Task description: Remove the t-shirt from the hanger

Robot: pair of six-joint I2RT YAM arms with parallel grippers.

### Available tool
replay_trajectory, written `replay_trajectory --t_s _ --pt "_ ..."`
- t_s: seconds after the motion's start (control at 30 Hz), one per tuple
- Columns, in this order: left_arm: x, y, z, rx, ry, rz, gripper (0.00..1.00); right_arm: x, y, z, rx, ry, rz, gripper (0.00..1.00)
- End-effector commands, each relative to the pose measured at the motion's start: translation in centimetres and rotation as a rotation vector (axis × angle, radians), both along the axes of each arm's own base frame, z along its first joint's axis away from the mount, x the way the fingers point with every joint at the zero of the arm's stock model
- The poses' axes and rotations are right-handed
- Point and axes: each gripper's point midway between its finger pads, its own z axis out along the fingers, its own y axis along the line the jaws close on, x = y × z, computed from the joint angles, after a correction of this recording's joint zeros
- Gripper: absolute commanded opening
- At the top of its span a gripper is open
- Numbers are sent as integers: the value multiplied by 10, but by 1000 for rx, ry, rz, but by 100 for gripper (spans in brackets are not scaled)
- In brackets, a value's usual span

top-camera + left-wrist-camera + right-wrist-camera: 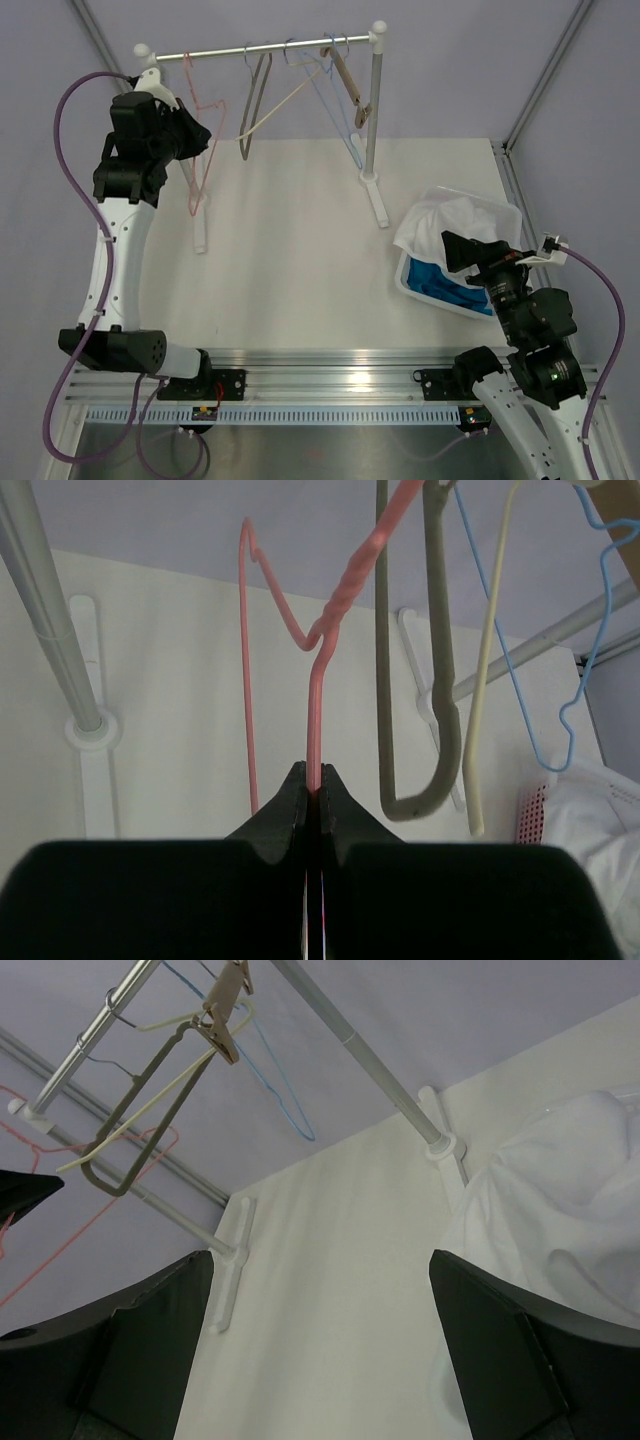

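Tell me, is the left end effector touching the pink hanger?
Touching. The left wrist view shows the left end effector shut on the wire of the pink hanger.

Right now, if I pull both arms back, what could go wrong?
1. The left gripper is shut on the pink hanger, which hooks over the rail. Retracting before opening may tug the rail or swing the hanger into the olive hanger.
2. The t-shirt drapes over the basket rim, well below the open right gripper, which is clear of it.
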Motion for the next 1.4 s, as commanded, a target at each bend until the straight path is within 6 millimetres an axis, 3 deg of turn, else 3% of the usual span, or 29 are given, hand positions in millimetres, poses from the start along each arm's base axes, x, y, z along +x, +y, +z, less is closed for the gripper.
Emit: replay_trajectory --t_s 0.0,0.13,0.3,0.5,0.73,0.83,0.87,0.9,1.0,1.03,1.1,1.13,1.17,1.27,1.37 --pt "16 -1 41 2 -123 -22 0 -6 9 15 -19 -67 64 99" --pt "36 0 56 13 -168 -16 0 4 20 3 -38 -27 103 99" --pt "66 -5 43 3 -135 -35 0 10 29 -4 -30 -8 135 99" --pt "85 -7 44 -30 -133 -55 0 10 29 -3 -40 -8 139 98" --pt "96 2 9 -12 -70 -9 0 14 31 -4 -35 -4 140 98" --pt "96 4 -8 -33 -41 6 1 13 36 -5 -36 2 172 98" --pt "91 3 -1 -51 -65 11 2 13 36 -5 -37 3 172 98" --pt "89 3 -13 -60 -42 12 4 12 36 -4 -36 -1 172 98" --pt "78 1 -6 -89 -76 14 11 10 36 2 -30 -15 175 98" --pt "76 1 -14 -92 -63 16 19 9 36 3 -28 -18 175 98" --pt "69 1 -9 -99 -74 16 31 7 36 5 -24 -20 180 98" --pt "67 0 -11 -101 -70 13 47 6 36 6 -20 -22 183 98" --pt "64 -1 -10 -107 -70 9 54 5 37 6 -19 -20 188 98" --pt "52 -4 2 -122 -100 -10 74 2 38 11 -13 -25 199 98" --pt "33 -6 25 -135 -155 -25 86 -2 40 19 0 -39 215 99"
